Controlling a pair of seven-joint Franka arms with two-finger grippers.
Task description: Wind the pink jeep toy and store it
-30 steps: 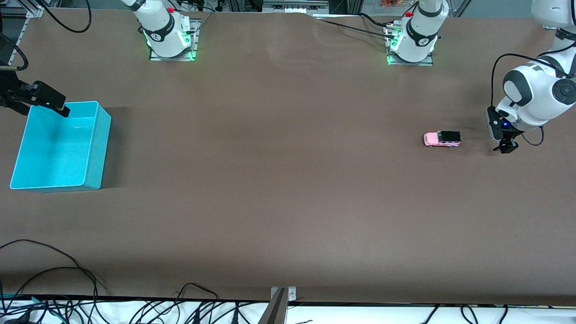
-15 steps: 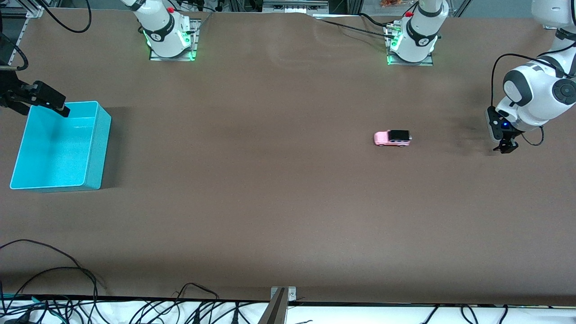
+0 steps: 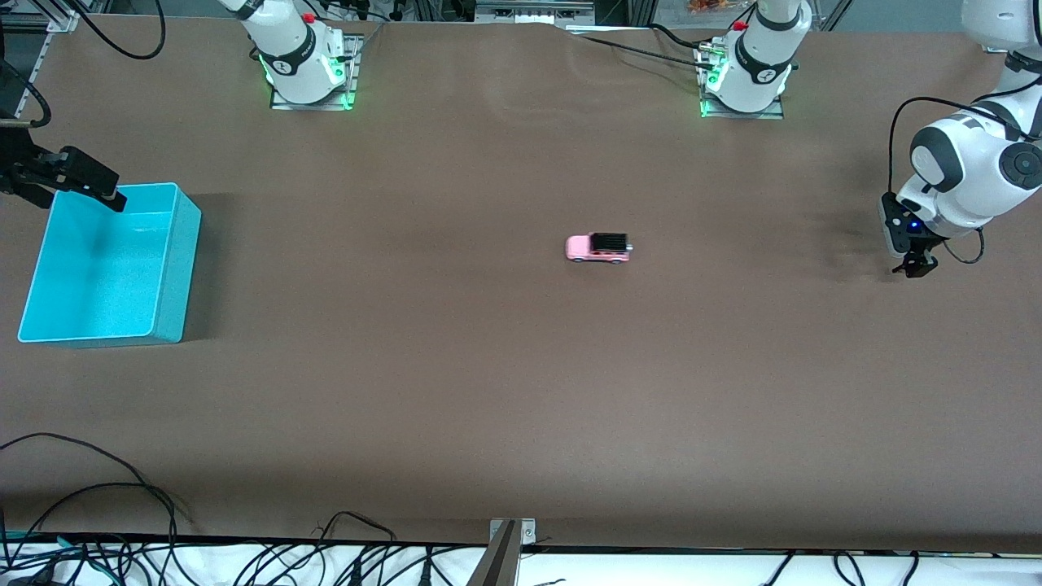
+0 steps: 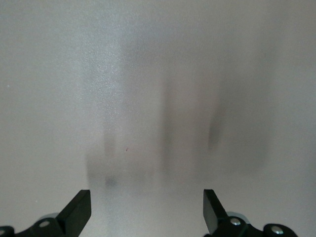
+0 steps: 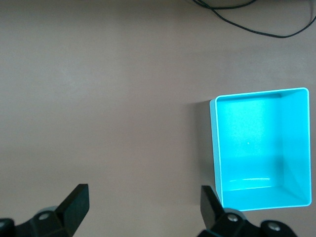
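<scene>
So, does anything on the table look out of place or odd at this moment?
Nothing is damaged or spilled. The jeep stands upright on its wheels alone in the middle of the table, touched by neither gripper. The bin at the right arm's end is empty. The left gripper and right gripper are both open.

left hand [image 3: 915, 269] low and open; right hand [image 3: 104, 195] raised, open.

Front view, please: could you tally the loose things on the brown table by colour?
Pink: 1, the small boxy pink jeep toy with a black roof, mid-table.
Cyan: 1, the open rectangular cyan plastic bin, at the right arm's end.
Total: 2.
</scene>
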